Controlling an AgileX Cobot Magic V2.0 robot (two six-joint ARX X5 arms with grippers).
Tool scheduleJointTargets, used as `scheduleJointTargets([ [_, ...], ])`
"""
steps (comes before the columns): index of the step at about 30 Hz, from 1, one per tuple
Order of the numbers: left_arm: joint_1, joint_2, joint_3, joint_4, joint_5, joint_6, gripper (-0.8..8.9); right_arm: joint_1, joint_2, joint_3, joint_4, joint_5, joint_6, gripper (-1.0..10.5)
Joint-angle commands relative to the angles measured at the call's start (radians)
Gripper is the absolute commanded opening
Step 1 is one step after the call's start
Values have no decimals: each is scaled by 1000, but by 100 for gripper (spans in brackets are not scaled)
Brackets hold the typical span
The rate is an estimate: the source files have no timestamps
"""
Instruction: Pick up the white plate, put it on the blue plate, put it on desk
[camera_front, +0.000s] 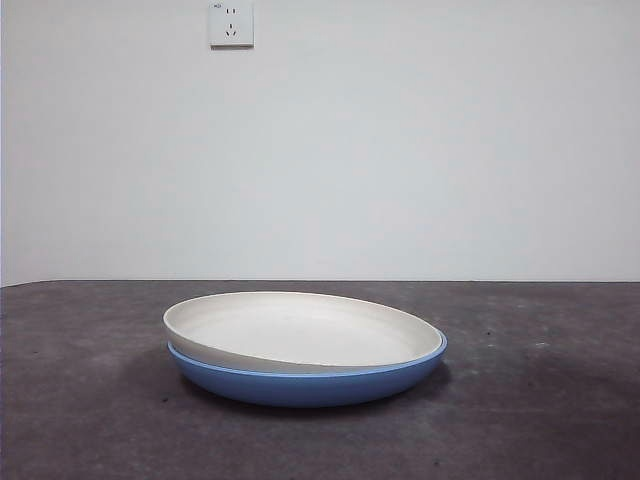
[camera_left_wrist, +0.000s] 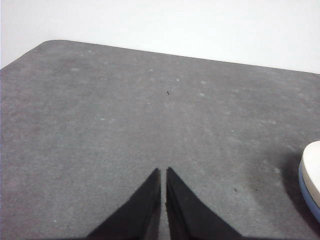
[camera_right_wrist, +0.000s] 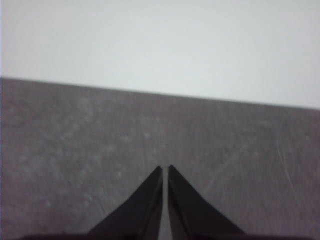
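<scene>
The white plate (camera_front: 300, 330) lies inside the blue plate (camera_front: 310, 384), tilted, with its left rim raised above the blue rim. Both sit on the dark grey desk (camera_front: 100, 420) at the middle of the front view. In the left wrist view an edge of the white plate (camera_left_wrist: 313, 167) and of the blue plate (camera_left_wrist: 309, 197) shows at the side. My left gripper (camera_left_wrist: 163, 171) is shut and empty above bare desk, away from the plates. My right gripper (camera_right_wrist: 165, 168) is shut and empty over bare desk (camera_right_wrist: 75, 150). Neither arm shows in the front view.
A white wall with a power socket (camera_front: 231, 24) stands behind the desk. The desk's far edge and rounded corner (camera_left_wrist: 50, 42) show in the left wrist view.
</scene>
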Motion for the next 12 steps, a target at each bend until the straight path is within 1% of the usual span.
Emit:
scheduleJointTargets([
  [1, 0, 0, -21, -2, -4, 11, 20, -8, -29, -42, 35, 8, 5, 15],
  [3, 0, 0, -21, -2, -4, 11, 20, -10, -47, -76, 49, 9, 8, 14],
  [5, 0, 0, -21, -2, -4, 11, 20, -10, -62, -78, 9, 13, 5, 14],
  [7, 0, 0, -21, -2, -4, 11, 20, -10, -71, -78, -19, 35, 5, 15],
  [12, 0, 0, -21, -2, -4, 11, 20, -10, -71, -78, -80, 38, 8, 14],
])
